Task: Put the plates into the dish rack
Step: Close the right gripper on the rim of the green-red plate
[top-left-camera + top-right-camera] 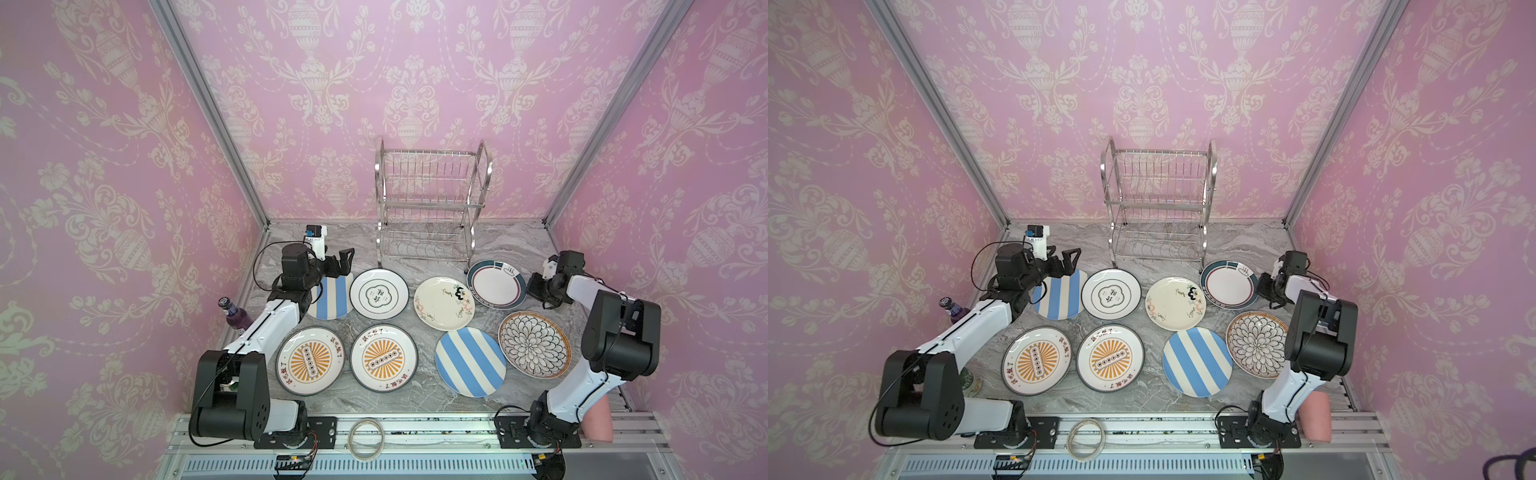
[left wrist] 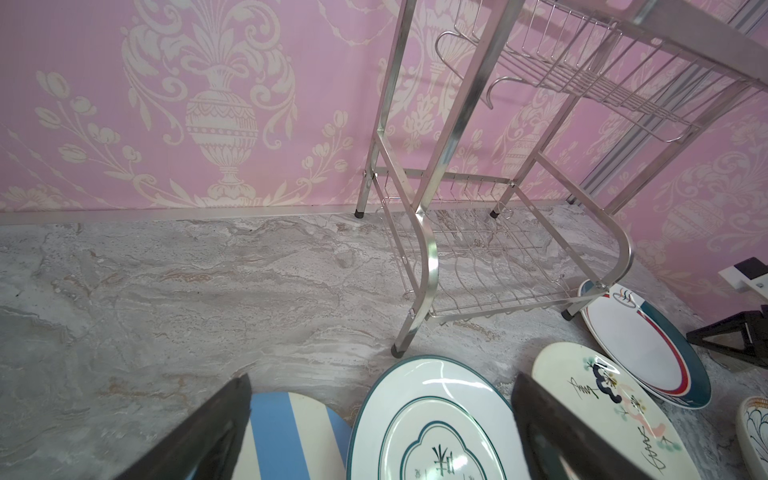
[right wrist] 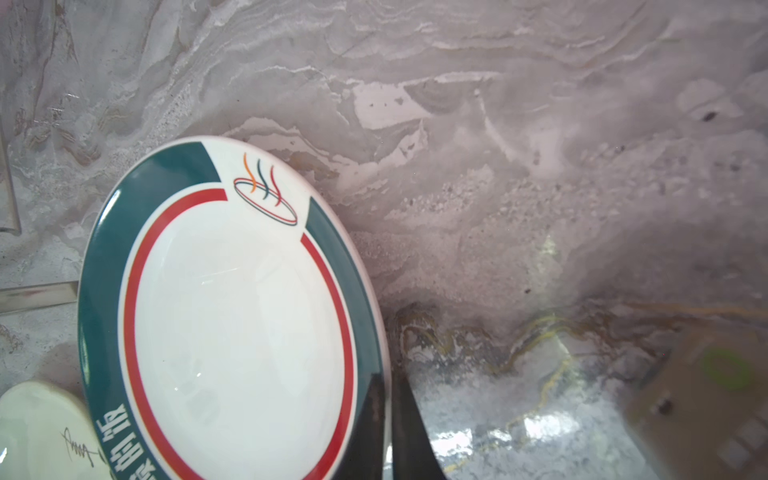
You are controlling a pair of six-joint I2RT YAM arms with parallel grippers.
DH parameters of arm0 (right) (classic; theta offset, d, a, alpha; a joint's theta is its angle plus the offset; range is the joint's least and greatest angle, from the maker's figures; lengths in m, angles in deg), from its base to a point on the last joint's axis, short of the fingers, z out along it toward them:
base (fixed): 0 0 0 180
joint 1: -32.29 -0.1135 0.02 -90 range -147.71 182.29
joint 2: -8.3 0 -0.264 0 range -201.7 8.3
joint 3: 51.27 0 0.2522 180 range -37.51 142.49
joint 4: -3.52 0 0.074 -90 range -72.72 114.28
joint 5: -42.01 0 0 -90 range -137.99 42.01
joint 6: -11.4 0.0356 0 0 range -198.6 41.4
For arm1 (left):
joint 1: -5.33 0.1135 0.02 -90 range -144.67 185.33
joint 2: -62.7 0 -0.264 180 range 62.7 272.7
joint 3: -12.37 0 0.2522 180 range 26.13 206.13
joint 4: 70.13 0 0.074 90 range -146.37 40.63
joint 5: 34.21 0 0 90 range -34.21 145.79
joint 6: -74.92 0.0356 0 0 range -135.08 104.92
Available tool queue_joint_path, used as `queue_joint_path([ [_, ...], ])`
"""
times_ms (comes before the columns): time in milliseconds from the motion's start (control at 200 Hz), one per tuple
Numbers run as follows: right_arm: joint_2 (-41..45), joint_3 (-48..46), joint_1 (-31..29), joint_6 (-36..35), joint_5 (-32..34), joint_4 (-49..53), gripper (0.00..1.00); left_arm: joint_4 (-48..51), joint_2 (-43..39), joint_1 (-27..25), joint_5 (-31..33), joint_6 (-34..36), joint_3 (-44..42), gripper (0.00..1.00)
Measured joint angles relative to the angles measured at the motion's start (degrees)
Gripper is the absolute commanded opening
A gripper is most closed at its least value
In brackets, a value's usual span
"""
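Top view: the dish rack [image 1: 432,199] stands upright at the back of the marble-patterned desk [image 1: 415,403], against the pink wall. All eight plates lie on the desk in front of it, outside its two wire shelves. The back row, from the left, holds the back striped plate [image 1: 332,299], partly under the left arm, then the white outlined plate [image 1: 379,294], the cream doodled plate [image 1: 444,303] and the teal-rimmed plate [image 1: 496,284]. The front row holds the left sunburst plate [image 1: 310,360], the right sunburst plate [image 1: 383,358], the front striped plate [image 1: 470,361] and the black petal plate [image 1: 534,345]. The left claw [image 1: 345,261] hangs above the left end of the back row. The right claw [image 1: 535,286] sits at the teal-rimmed plate's right edge. That plate's far rim lies just beside the rack's front foot.

Left wrist view: the left claw's fingers [image 2: 232,419] stand wide apart, released and holding nothing, over the back striped plate and the white outlined plate. The desk's marble shows through the wires of the rack's lower shelf.

Right wrist view: the right claw [image 3: 390,390] is shut and empty at the teal-rimmed plate's rim, with its dark fingers together. The plate's edge overlaps the cream doodled plate.
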Motion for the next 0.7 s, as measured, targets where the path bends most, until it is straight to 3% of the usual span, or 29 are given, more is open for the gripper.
queue_joint_path([
  [65, 0.6, 0.0, 0.0, -0.3, 0.3, 0.2, 0.19, 0.0, 0.0, 0.0, 0.0, 0.0, 0.0, 0.99],
  [140, 0.8, 0.0, 0.0, -0.5, 0.4, 0.3, 0.25, 0.0, 0.0, 0.0, 0.0, 0.0, 0.0, 0.99],
  [400, 0.7, -4.3, 0.0, 3.0, -2.6, -2.9, 0.30, 0.0, 0.0, 0.0, 0.0, 0.0, 0.0, 0.99],
  [701, -2.5, -2.8, 0.0, 4.3, -6.6, -5.5, 0.32, 0.6, 0.0, 0.0, 0.0, 0.0, 0.3, 0.99],
])
